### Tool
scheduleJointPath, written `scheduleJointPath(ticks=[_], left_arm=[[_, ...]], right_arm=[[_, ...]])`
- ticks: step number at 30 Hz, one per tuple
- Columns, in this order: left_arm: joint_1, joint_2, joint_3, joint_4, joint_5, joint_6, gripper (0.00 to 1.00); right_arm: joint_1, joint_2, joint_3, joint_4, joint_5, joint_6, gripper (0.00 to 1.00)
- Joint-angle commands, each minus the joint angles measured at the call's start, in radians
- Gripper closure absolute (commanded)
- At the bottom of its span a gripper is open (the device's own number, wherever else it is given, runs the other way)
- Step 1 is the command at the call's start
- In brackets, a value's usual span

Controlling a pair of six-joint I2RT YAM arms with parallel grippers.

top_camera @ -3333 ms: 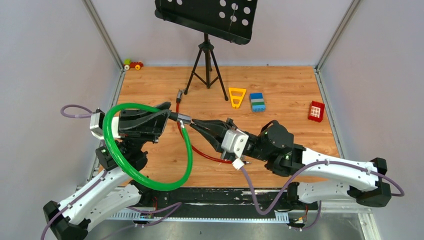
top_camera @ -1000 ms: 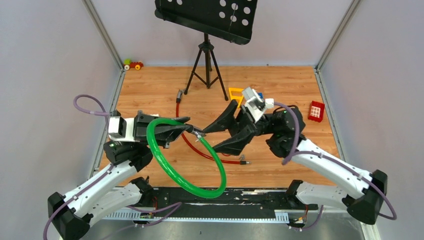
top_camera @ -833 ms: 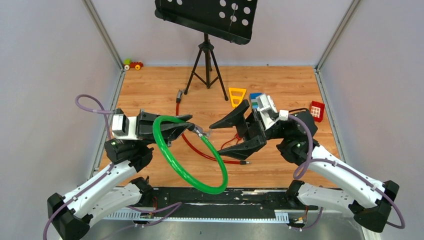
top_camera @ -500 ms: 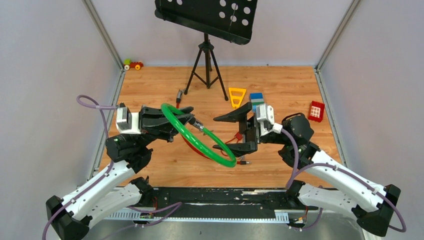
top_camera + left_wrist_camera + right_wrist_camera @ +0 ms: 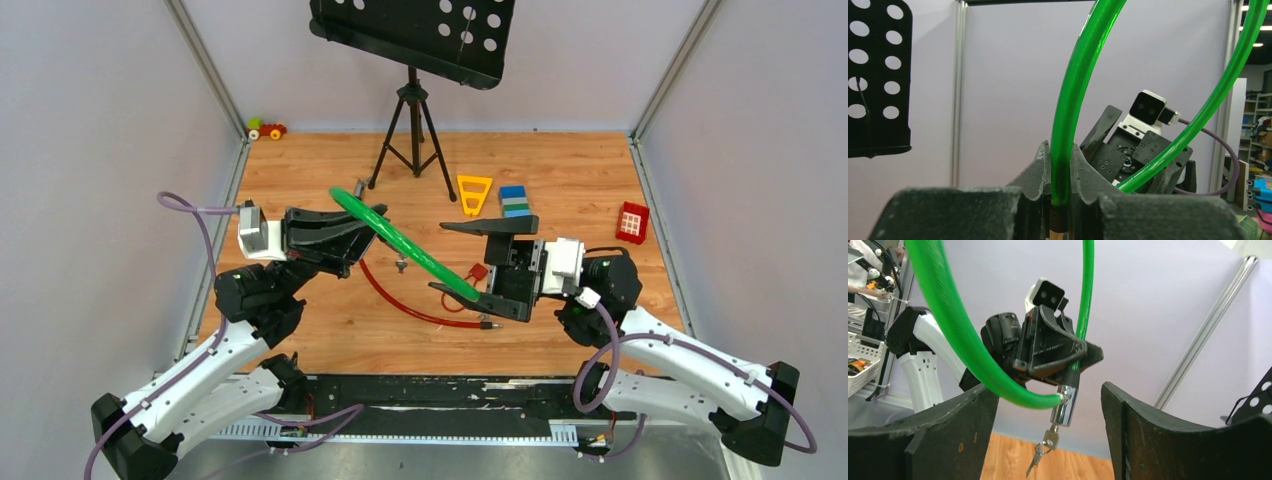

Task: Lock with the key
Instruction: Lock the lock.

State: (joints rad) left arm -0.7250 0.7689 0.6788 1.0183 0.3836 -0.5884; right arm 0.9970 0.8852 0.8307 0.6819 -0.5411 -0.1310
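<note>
1. While a second key on its ring can swing, the key itself sticks in the shiny lock end [image 5: 1066, 410]. It is tiny and thin, so the right claw [image 5: 442, 260] could close on air or knock it away.
2. The left claw [image 5: 1060, 165] is clamped on the green cable [image 5: 405, 240], just above the lock end, and holds it up over the table [image 5: 560, 180]. The cable is round and smooth. If the right claw pushes or turns hard, the cable might twist or slip in that grip.
3. The right claw is wide apart and holds nothing. From above, the green loop slants right between its two fingers. If it shuts now, it might grab the loop and not the key.
4. A red cable [image 5: 400, 305] lies on the table under both arms. If an arm dips low, it could snag on it.
5. A few seconds ago the right claw was right up close to the lock end. Now it has pulled back and opened wide.
6. The green loop hung low and round by the left arm before. Now it has swung up and looks like a thin slanted line between the two arms.
</note>
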Motion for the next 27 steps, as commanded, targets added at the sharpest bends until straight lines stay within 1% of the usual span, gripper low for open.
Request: scheduleJointPath(ticks=[1,6,9,15,16,19,20,22,24,27], left_arm=[[0.002,-0.025,0.009,0.012,-0.065,0.018,1.0],[0.001,-0.026,0.008,0.005,-0.072,0.021,1.0],[0.002,-0.026,0.007,0.002,-0.072,0.02,1.0],[0.002,-0.024,0.005,0.001,-0.071,0.017,1.0],[0.001,-0.024,0.007,0.001,-0.071,0.016,1.0],[0.001,-0.02,0.008,0.0,-0.071,0.013,1.0],[0.001,-0.019,0.008,0.002,-0.07,0.013,1.0],[0.001,-0.018,0.011,-0.001,-0.069,0.009,1.0],[0.001,-0.015,0.015,-0.013,-0.064,0.008,1.0],[0.002,-0.012,0.018,-0.021,-0.055,0.008,1.0]], right_arm=[[0.044,-0.013,0.008,0.083,0.032,-0.074,0.27],[0.1,-0.008,0.031,-0.011,-0.004,-0.149,0.32],[0.118,-0.007,0.033,-0.017,0.0,-0.162,0.38],[0.119,0.004,0.051,-0.025,0.007,-0.144,0.61],[0.12,0.008,0.052,-0.025,0.008,-0.143,0.66],[0.119,0.015,0.053,-0.019,0.018,-0.137,0.85],[0.12,0.017,0.051,-0.015,0.025,-0.134,0.88],[0.12,0.021,0.051,-0.014,0.047,-0.131,0.91],[0.119,0.027,0.055,-0.02,0.07,-0.147,0.99],[0.12,0.04,0.069,-0.041,0.122,-0.194,1.0]])
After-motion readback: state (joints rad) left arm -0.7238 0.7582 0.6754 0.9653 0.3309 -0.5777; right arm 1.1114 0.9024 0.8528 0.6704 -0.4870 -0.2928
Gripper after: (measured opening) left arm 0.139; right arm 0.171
